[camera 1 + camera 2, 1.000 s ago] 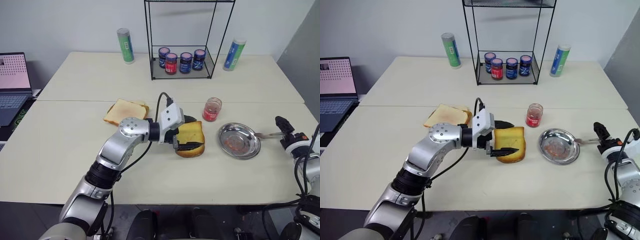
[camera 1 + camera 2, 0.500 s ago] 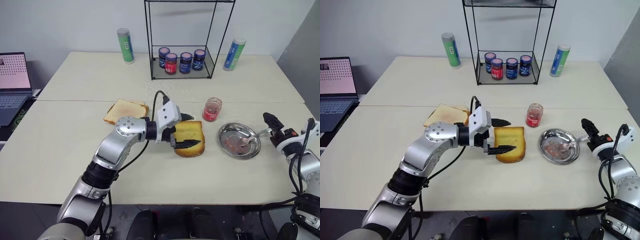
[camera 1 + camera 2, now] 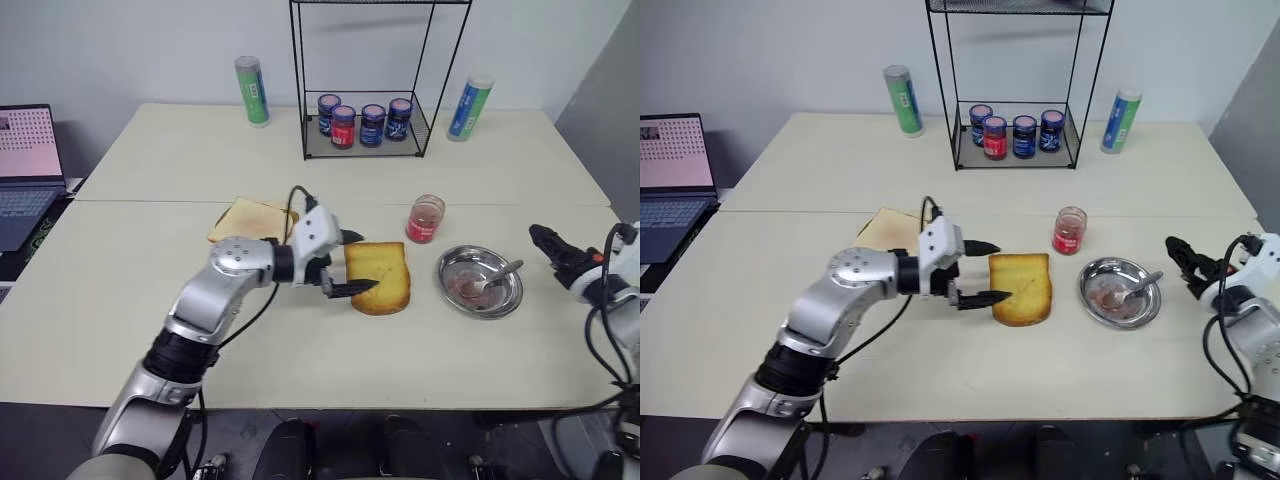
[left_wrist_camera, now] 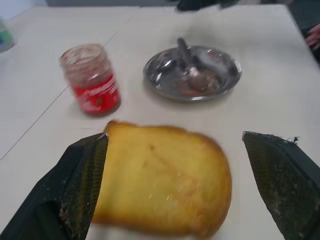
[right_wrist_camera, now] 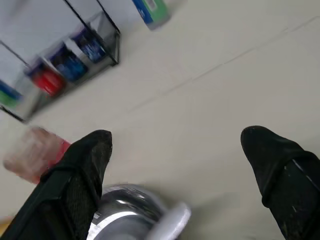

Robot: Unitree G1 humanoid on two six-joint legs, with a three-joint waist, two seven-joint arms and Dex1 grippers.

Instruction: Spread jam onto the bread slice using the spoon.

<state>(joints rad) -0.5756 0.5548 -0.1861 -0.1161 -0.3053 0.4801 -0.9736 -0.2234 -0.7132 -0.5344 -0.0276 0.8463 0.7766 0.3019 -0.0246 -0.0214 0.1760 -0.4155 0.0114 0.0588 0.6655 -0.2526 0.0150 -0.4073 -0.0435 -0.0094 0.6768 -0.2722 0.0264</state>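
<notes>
The bread slice (image 3: 382,276), thick and golden with a brown crust, lies flat on the table at the centre. My left gripper (image 3: 352,263) is open at the slice's left edge, one finger on each side of that edge, gripping nothing. The spoon (image 3: 498,274) rests in the round steel dish (image 3: 512,298) to the right of the bread, its handle leaning on the rim. A smear of reddish jam (image 3: 465,289) lies in the dish. To the right of the dish my right gripper (image 3: 548,246) hangs open and empty, apart from the spoon.
An open jam jar (image 3: 424,218) with a red label stands just behind the bread and dish. Thinner pale slices (image 3: 245,220) lie behind my left arm. A wire rack (image 3: 365,122) with small jars, two tubes and a laptop (image 3: 25,170) stand farther off.
My left gripper drew back to the left off the bread. The spoon shifted from the dish's right rim into the dish, and my right gripper rose and rolled clear of it.
</notes>
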